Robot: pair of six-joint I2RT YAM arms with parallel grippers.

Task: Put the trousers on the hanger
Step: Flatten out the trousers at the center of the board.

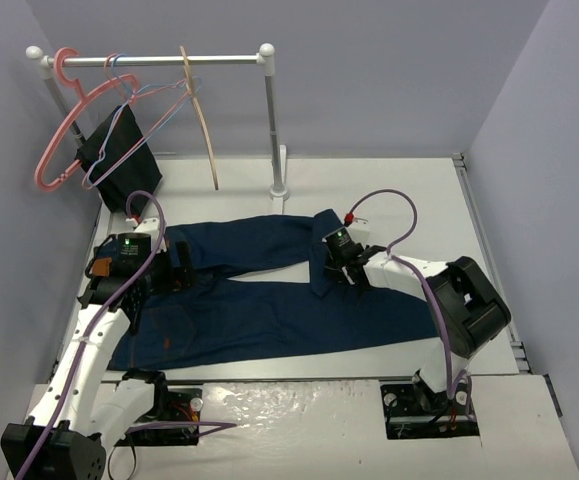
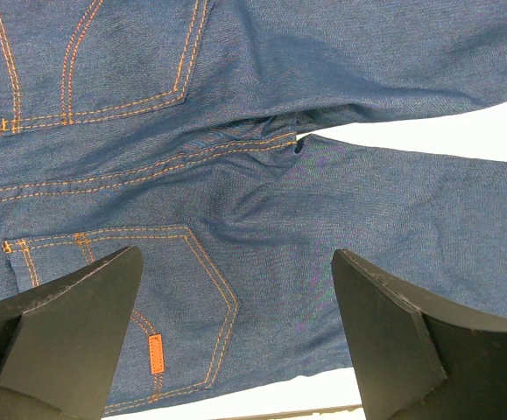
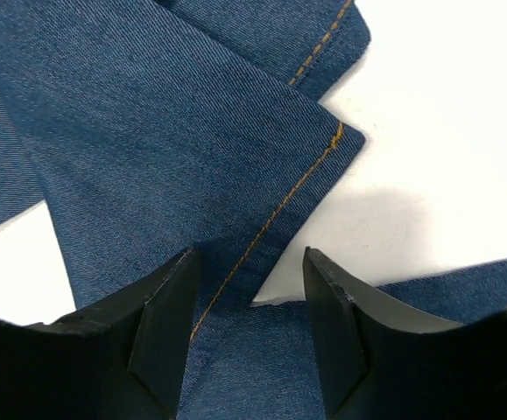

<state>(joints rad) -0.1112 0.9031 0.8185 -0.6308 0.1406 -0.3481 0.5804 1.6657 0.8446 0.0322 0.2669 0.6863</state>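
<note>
Trousers: the trousers (image 1: 269, 290) lay on the counter (image 1: 399, 200) in front of the rail (image 1: 149, 60) with the far leg folded over toward the near one, waist to the left of the top view, legs running right.
Hanger: the wooden hanger (image 1: 207, 130) hung on the rail toward its right end, well apart from the trousers and not yet used.
Left pincer: the left pincer (image 2: 235, 254) hovered over the seat and back pockets, fingers wide apart, gripping nothing.
Right pincer: the right pincer (image 3: 251, 254) stood over a stitched hem, farther from the rail's left end. Its fingers (image 3: 170, 306) were apart with the hem edge between them, not clamped on it.
Step in hand: probably taking hold of a leg end so the legs could be straightened.
Doing it well: go down until both fingers reach past the stitched hem, and pinch the whole thickness of cloth. Denim is stiff and heavy, so a shallow bite on the corner may slip.
Risk: whether one or two layers sat between the fingers could not be told.
Also on the rail: a pink hanger (image 1: 59, 120) and a black cloth (image 1: 119, 150) at the left end.
</note>
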